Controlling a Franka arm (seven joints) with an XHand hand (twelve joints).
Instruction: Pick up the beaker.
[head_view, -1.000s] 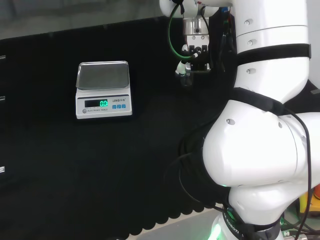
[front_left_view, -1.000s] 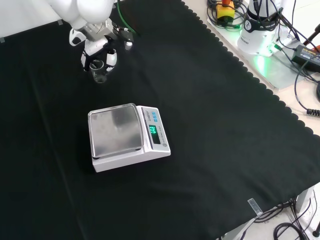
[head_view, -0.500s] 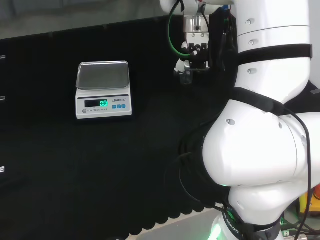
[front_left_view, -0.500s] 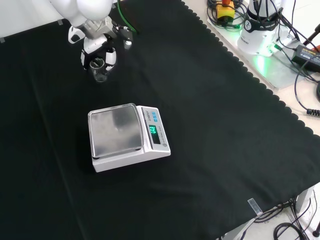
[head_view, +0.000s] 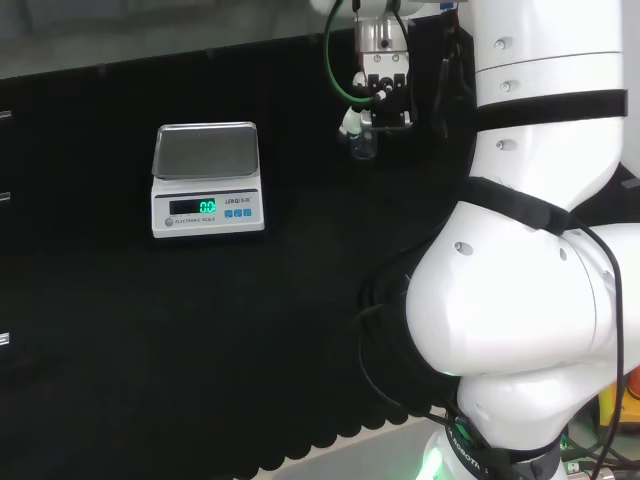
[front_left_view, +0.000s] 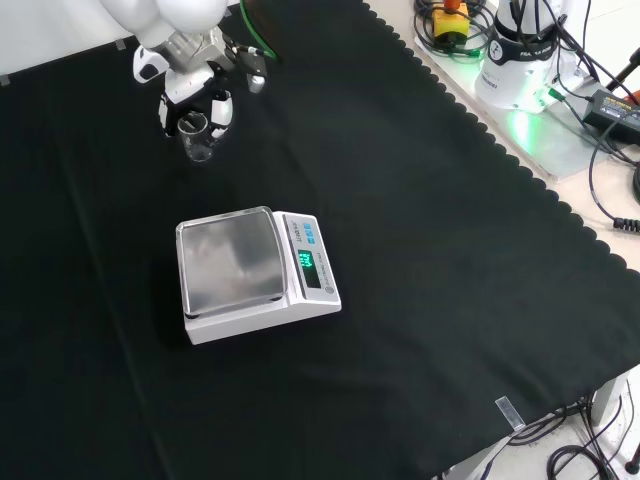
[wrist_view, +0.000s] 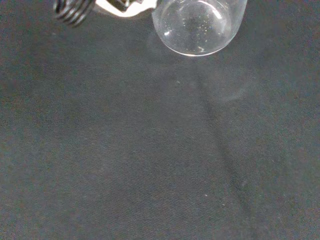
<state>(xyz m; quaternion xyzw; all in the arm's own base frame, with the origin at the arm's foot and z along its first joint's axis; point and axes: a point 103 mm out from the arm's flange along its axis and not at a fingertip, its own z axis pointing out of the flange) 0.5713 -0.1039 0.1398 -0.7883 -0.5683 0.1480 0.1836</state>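
Note:
A small clear glass beaker (front_left_view: 197, 141) is held upright between the fingers of the black and white hand (front_left_view: 192, 84), near the far left of the cloth in the front view. In the head view the beaker (head_view: 362, 146) hangs just below the hand (head_view: 381, 84), left of the arm's white links. The wrist view looks at the beaker's round base (wrist_view: 198, 26) with a ribbed dark fingertip (wrist_view: 73, 10) beside it, and the cloth lies farther off behind the base. The beaker looks empty.
A white electronic scale (front_left_view: 252, 272) with a steel pan and lit green display stands on the cloth nearer the front camera than the hand; the scale (head_view: 206, 181) is left of the hand in the head view. The arm's base and cables (front_left_view: 525, 60) sit beyond the cloth's scalloped edge.
The hand has risen with the beaker in it, shifting up and slightly left in the head view and up in the front view. The scale has not moved.

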